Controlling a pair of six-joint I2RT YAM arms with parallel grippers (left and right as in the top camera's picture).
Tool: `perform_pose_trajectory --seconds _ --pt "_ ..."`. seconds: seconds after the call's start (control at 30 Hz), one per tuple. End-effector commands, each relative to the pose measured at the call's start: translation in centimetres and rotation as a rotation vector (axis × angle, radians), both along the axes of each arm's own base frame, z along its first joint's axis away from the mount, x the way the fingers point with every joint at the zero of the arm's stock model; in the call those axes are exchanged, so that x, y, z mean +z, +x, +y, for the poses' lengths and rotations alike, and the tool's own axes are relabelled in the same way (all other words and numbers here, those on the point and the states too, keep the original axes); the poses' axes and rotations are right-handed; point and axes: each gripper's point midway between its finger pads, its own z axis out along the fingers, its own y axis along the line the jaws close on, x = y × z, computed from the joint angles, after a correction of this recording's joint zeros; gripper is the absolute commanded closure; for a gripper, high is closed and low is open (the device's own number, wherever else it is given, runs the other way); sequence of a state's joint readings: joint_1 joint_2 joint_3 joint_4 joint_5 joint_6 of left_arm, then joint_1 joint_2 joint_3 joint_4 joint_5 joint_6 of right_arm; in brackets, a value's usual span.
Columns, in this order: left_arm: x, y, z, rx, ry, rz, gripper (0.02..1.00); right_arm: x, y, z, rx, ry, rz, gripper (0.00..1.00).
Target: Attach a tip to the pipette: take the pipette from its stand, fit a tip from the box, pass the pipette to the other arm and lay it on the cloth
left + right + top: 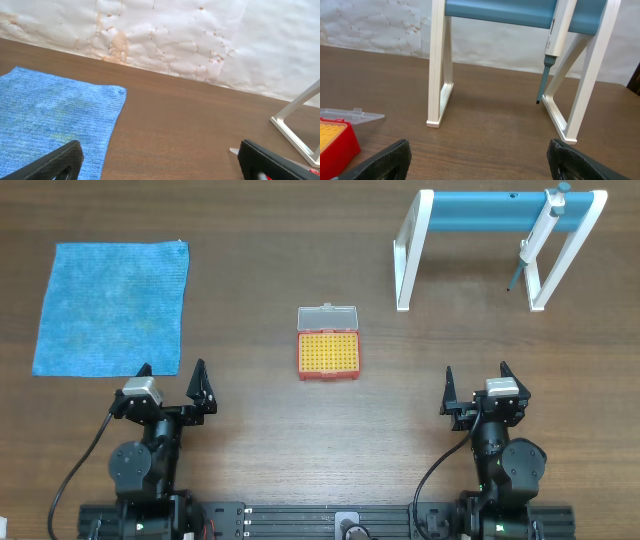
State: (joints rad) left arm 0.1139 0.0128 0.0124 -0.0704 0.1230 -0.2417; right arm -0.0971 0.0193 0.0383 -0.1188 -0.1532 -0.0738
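Here, the brown wood-grain tabletop carries a squarish, fuzzy blue cloth lying flat at the far left. In the middle sits a red plastic tip box, its clear lid thrown back and a yellow grid of tips inside. At the far right, the slim white pipette hangs slanted from the blue bar of a white-legged stand. The left pincer and the right pincer both gape wide near their bases, holding nothing.
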Motion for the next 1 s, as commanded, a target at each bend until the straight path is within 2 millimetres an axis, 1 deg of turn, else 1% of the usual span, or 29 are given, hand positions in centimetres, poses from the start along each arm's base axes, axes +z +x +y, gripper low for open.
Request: perform_pose_trajectory --seconds 0.03,0.8,0.87,0.9,0.93,0.97,1.0 --pt "-0.1 0.0 0.2 0.013 -0.011 -0.002 0.020 -0.1 0.0 0.4 0.021 -0.013 -0.007 0.115" --pt "-0.1 0.0 0.2 0.013 -0.011 -0.002 0.020 -0.1 0.0 0.4 0.020 -0.013 -0.005 0.112" --pt "-0.1 0.0 0.2 0.013 -0.011 -0.002 0.020 -1.0 0.3 0.2 0.013 -0.009 0.038 0.115" --pt "-0.1 0.0 0.2 0.013 -0.011 -0.002 0.023 -1.1 0.5 -0.3 -0.004 -0.007 0.049 0.112" --pt "-0.1 0.0 0.2 0.013 -0.011 -0.002 0.023 0.0 1.2 -1.3 -0.042 -0.008 0.039 0.115" --pt "-0.1 0.0 0.2 0.013 -0.011 -0.002 0.023 2.2 2.2 -2.7 -0.086 -0.012 0.007 0.115" --pt "-0.1 0.0 0.2 0.013 -0.011 -0.002 0.020 3.3 3.1 -4.0 -0.126 -0.013 0.000 0.115"
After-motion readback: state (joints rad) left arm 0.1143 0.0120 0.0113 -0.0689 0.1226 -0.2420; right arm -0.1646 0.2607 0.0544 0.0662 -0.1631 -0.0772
